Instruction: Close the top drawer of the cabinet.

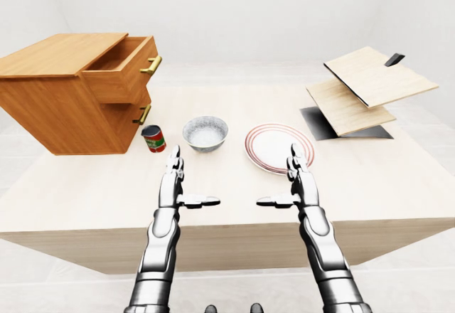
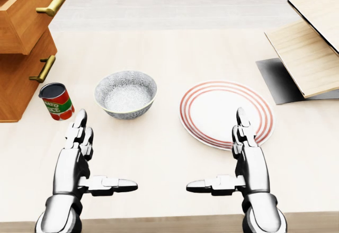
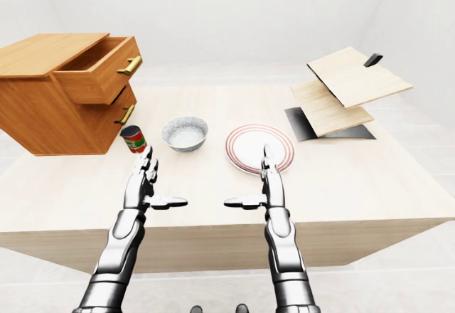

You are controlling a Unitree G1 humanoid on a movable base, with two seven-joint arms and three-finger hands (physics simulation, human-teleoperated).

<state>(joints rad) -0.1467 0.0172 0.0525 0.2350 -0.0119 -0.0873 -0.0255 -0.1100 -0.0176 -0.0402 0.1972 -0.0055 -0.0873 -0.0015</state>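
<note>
The left hand [image 2: 87,159] hovers over the tabletop [image 2: 159,148] at the lower left of the head view, fingers spread, thumb pointing inward, holding nothing. The right hand [image 2: 238,161] mirrors it at the lower right, likewise spread wide and empty, its thumb pointing toward the left one; the two hands are apart with bare tabletop between them. Just above the left hand stands a tilted can [image 2: 57,101] with a red and green label, and right of it a grey bowl [image 2: 125,94]. Above the right hand lies a white plate [image 2: 212,103] with red rings; the fingertips overlap its lower rim in the head view. At the upper left of the left-eye view sits the wooden cabinet [image 1: 57,107], its top drawer [image 1: 121,67] pulled out, brass handle toward the centre; the lower drawer [image 1: 135,110] is nearly flush. At the upper right, two light wooden boards [image 1: 362,89] rest tilted over a dark flat sheet [image 1: 316,122].
</note>
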